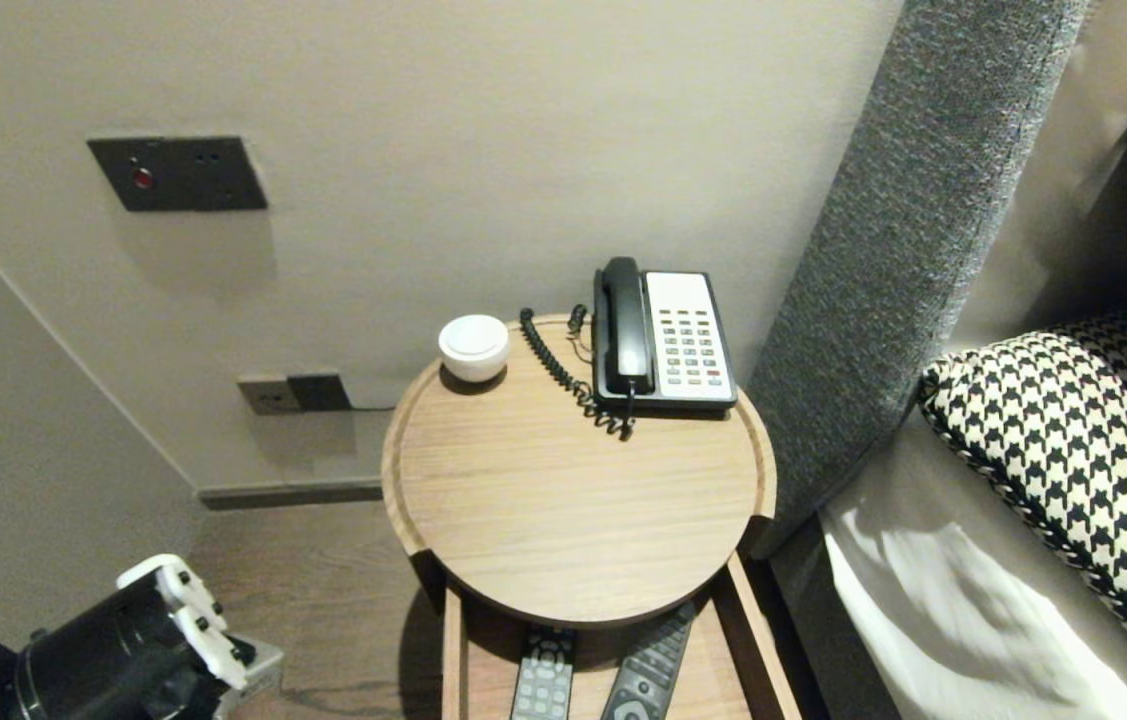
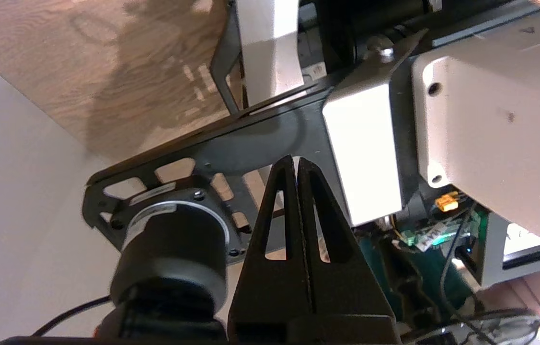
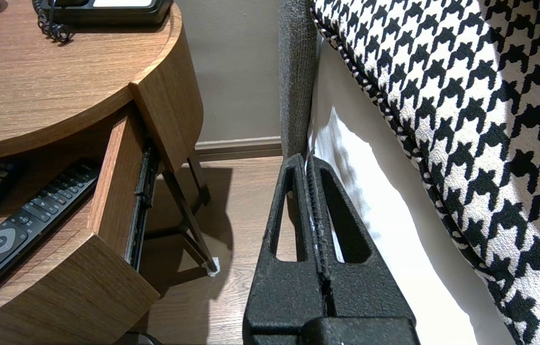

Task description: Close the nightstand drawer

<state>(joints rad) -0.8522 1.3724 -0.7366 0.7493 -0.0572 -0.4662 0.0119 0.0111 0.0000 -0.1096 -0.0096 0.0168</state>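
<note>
Remotes [image 1: 543, 685] — two black ones, side by side in the open drawer [image 1: 451, 655] at the bottom centre of the head view, far ends tucked under the round table top [image 1: 573, 520], near ends cut off by the frame edge. Judged light and stiff: hard plastic shells, likely a little slick, rubbery buttons facing up, not fragile but easy to nudge askew. Best gripped across the narrow width, on the long side edges around the middle; lying flat on the drawer bottom, so little to catch underneath, though slightly splayed, with a strip of wood showing between them.

Low in the lower left of the head view, left arm [image 1: 113, 650] over the floor [image 1: 323, 590], well apart from the drawer; left gripper [image 2: 295, 160] with fingers pressed flat together, nothing held, facing the robot's own white housings [image 2: 365, 143]. Out of the head view, right gripper [image 3: 309, 158] — likewise closed tight on nothing, hanging over the floor between the drawer's side wall and the white bed sheet [image 3: 361, 182].

Further back, at the far edge of the table top, a small white bowl [image 1: 473, 347] and a corded phone [image 1: 663, 340]. At right, grey headboard [image 1: 903, 250] and checked pillow [image 1: 1073, 450]. Farthest, on the wall [image 1: 523, 150], a socket [image 1: 293, 393] left of the table and a dark switch plate [image 1: 178, 173] in the upper left.
</note>
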